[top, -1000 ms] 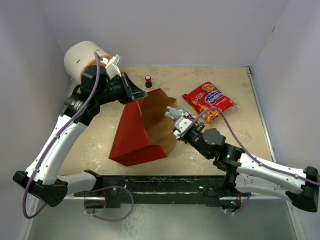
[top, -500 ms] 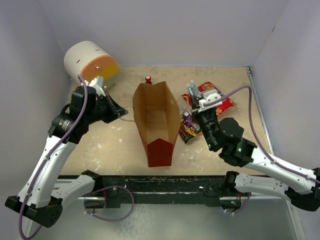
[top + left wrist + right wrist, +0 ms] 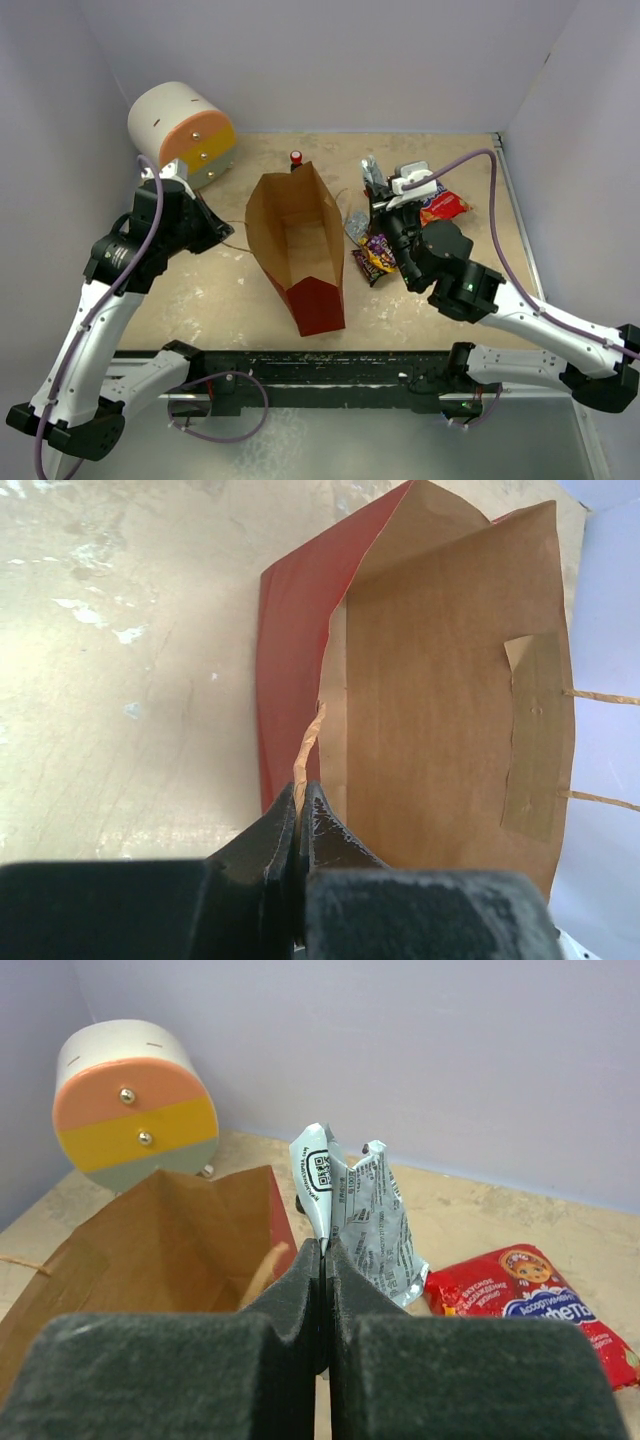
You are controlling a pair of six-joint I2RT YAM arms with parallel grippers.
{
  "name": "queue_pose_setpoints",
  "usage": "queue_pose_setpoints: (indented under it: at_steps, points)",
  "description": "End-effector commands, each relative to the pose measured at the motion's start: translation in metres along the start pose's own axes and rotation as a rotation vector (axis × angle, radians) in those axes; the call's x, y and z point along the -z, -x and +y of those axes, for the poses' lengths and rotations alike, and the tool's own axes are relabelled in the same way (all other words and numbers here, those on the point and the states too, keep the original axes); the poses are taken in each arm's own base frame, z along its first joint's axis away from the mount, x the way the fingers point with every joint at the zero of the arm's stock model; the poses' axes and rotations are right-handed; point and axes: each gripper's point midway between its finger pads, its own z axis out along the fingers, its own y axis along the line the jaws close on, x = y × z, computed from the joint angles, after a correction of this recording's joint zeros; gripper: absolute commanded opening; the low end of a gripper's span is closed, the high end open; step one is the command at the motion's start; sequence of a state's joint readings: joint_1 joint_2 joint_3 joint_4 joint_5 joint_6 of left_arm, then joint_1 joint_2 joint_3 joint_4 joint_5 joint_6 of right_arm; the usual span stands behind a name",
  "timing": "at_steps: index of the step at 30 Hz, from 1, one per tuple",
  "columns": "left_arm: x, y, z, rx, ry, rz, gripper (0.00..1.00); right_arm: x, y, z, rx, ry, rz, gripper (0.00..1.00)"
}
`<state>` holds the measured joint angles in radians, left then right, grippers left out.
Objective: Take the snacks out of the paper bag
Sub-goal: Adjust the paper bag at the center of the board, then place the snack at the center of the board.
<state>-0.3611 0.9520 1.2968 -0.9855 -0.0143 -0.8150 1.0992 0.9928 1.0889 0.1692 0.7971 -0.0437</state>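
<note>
**Silver packet lifted clear, bag left gaping**

From above, the large red paper bag with its brown kraft inside [image 3: 290,225] rests on the beige surface [image 3: 200,290], mouth facing up. A second ago it was tipped on its side with the right arm at its mouth. The big red crinkly chip bag [image 3: 448,205] and a purple-yellow candy packet showed outside then. Now purple-brown candy packets [image 3: 380,255] and a small silver one [image 3: 356,222] lie just beside the bag's right wall. The right fingers [image 3: 378,196] hold a crumpled silver packet [image 3: 370,172] up by the chip bag's near end. The left fingers [image 3: 225,234] sit at the bag's left rim. A white cylinder with an orange-yellow face [image 3: 175,125] stands in the far left corner, and a tiny red-and-black knob [image 3: 296,158] sits just beyond the bag. What shows of the bag's inside looks bare.

On the left wrist, the left fingers [image 3: 300,810] are pressed shut on a thin tan strand running to the paper bag's [image 3: 450,680] rim. I cannot tell whether it is twine or torn paper.

On the right wrist, the right fingers [image 3: 322,1270] are clamped together on the silver packet's [image 3: 375,1230] lower edge. It stands upright, clear of the bag [image 3: 170,1230], with the chip bag [image 3: 535,1305] on the surface to the right.

To my eye the emptying is nearly done. This packet only needs setting down among the others.
</note>
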Motion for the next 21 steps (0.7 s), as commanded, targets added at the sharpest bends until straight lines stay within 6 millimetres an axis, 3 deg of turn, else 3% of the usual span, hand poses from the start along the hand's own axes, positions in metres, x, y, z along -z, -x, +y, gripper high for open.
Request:
queue_pose_setpoints:
  at_steps: [1,8,11,15,21]
  points:
    - [0.017,0.018,0.006,-0.022,0.033,-0.09,0.0,0.002,0.02,-0.008,-0.081,-0.037,-0.021,0.0]
    - [0.013,0.022,0.004,-0.049,0.041,-0.088,0.0,-0.003,-0.006,-0.018,-0.125,-0.102,0.074,0.0]
    - [0.012,0.023,-0.001,-0.056,0.019,-0.083,0.02,-0.013,-0.039,-0.042,-0.197,-0.159,0.179,0.0]
    - [0.012,0.024,-0.01,-0.076,-0.018,-0.078,0.14,-0.016,-0.095,-0.06,-0.31,-0.206,0.345,0.0]
    - [0.018,0.031,-0.019,-0.117,-0.049,-0.085,0.41,0.009,-0.187,-0.093,-0.477,-0.361,0.562,0.0]
